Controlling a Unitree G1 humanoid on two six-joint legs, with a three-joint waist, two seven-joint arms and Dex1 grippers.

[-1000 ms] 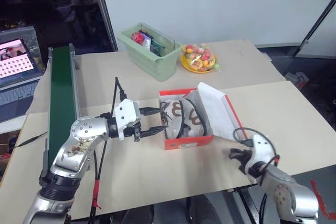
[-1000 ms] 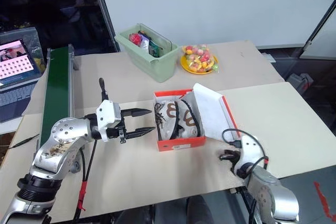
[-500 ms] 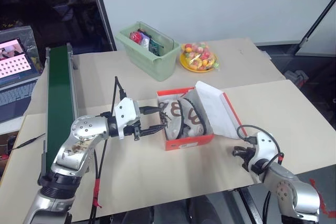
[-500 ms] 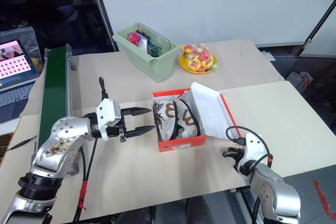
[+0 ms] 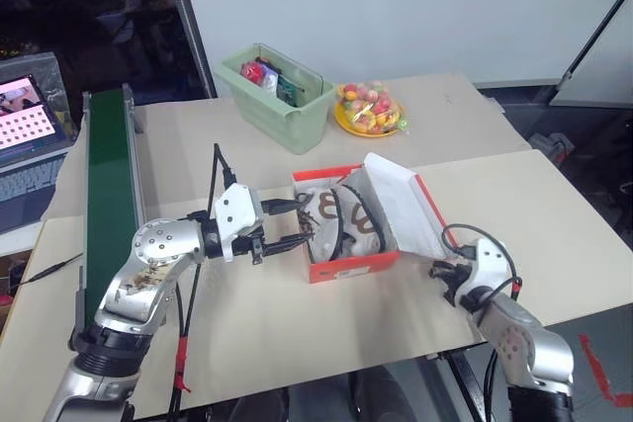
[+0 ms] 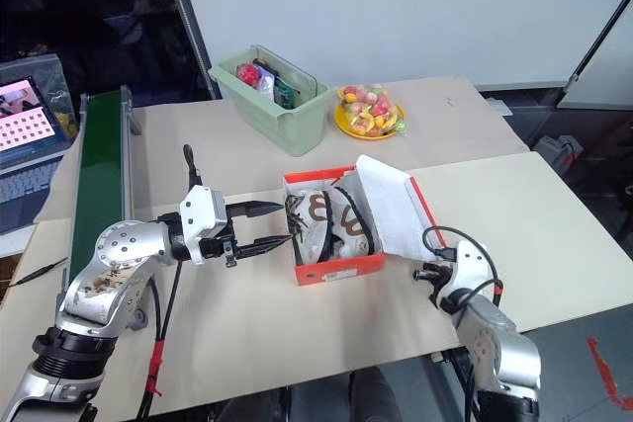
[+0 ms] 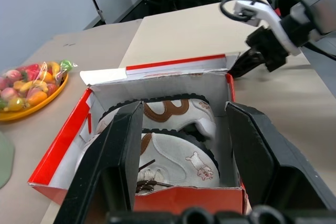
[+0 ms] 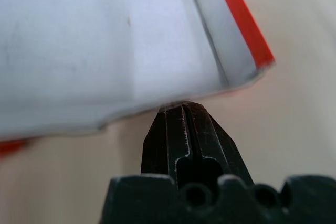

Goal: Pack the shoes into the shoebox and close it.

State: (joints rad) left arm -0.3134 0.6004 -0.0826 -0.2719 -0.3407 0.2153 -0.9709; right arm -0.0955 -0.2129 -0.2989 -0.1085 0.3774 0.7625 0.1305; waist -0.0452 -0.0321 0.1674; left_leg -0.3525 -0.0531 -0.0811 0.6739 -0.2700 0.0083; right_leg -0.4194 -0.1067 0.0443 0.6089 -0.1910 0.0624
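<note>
Fingers (image 8: 184, 109) shut under shoebox (image 5: 351, 266) lid (image 8: 105, 40) edge, bare table (image 5: 554, 205) beyond.

Cream-white shoes (image 5: 341, 221) with brown trim lie side by side inside an open red-orange shoebox (image 5: 348, 268), its white-lined lid apparently propped half-raised.

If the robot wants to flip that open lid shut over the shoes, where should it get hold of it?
Probably at the lid's free outer edge, from underneath on the robot's right. The lid leans out away from the shoebox, hinged along that side, so pushing up at the far edge swings it easiest. The shut right gripper sits just under that edge.
</note>
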